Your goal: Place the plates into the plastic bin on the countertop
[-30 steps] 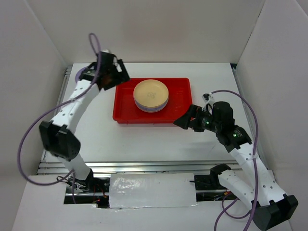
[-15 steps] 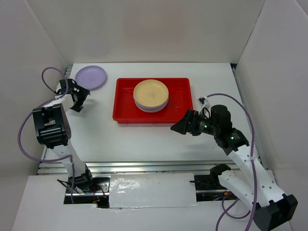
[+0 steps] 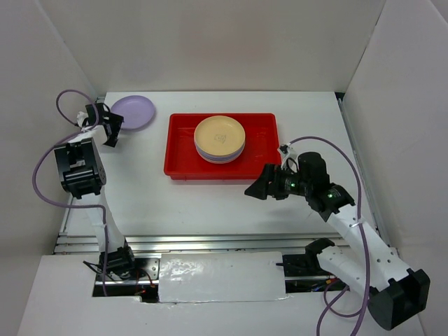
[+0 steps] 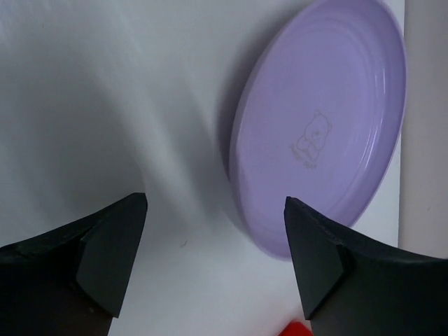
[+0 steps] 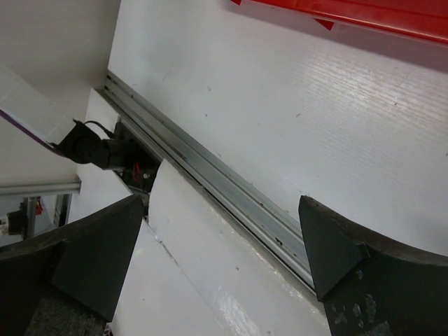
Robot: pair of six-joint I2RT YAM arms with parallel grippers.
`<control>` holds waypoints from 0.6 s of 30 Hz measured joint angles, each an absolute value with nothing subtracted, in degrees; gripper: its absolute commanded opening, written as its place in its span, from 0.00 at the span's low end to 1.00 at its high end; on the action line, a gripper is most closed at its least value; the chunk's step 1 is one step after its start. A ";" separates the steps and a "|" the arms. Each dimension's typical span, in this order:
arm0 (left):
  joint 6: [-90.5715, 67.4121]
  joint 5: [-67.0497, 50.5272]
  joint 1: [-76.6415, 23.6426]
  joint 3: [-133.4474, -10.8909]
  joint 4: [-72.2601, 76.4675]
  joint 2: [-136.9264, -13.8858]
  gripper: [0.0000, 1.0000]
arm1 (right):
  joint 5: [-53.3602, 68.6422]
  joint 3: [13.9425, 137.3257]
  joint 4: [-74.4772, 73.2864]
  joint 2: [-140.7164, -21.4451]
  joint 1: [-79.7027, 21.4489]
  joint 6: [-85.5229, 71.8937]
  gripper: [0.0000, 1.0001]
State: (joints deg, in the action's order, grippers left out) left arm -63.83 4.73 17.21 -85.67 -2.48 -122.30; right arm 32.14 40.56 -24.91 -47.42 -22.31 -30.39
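Note:
A red plastic bin (image 3: 259,143) sits at the middle of the white countertop (image 3: 203,203). It holds a stack of plates topped by a cream-yellow plate (image 3: 220,135). A lone lilac plate (image 3: 134,112) lies at the far left corner and fills the upper right of the left wrist view (image 4: 322,126). My left gripper (image 3: 110,133) is open and empty, just left of and nearer than that plate, apart from it. My right gripper (image 3: 253,189) is open and empty, just in front of the bin's near right corner.
White walls enclose the countertop on three sides. Metal rails (image 3: 210,241) run along the near edge and show in the right wrist view (image 5: 231,196). A strip of the red bin (image 5: 364,14) shows at the top of that view. A purple cable (image 3: 66,98) loops by the left arm.
My left arm pulled back from the bin's far left corner to the left edge, uncovering the lilac plate, then edged toward it. My right gripper barely moved, staying by the bin's near right corner.

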 measured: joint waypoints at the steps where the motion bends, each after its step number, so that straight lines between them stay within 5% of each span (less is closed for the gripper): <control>1: -63.88 5.34 17.21 -88.09 -4.01 -123.39 0.89 | 32.12 40.56 -24.93 -47.79 -22.31 -29.95 1.00; 5: -63.61 7.42 16.86 -99.85 -12.16 -129.49 0.76 | 32.10 40.60 -24.97 -49.10 -22.37 -28.82 1.00; 7: -63.31 8.40 16.53 -103.96 -15.25 -132.07 0.61 | 32.05 40.82 -25.02 -49.56 -22.41 -28.67 1.00; 13: -63.22 9.78 15.92 -106.15 -19.84 -133.32 0.55 | 30.22 42.85 -25.87 -50.81 -24.03 -28.60 1.00; 17: -63.48 9.02 16.01 -106.15 -20.49 -133.32 0.00 | 28.60 43.64 -26.28 -50.87 -25.21 -28.47 1.00; 18: -63.57 9.04 16.03 -106.13 -21.28 -133.32 0.00 | 28.21 43.68 -26.39 -50.87 -25.39 -28.47 1.00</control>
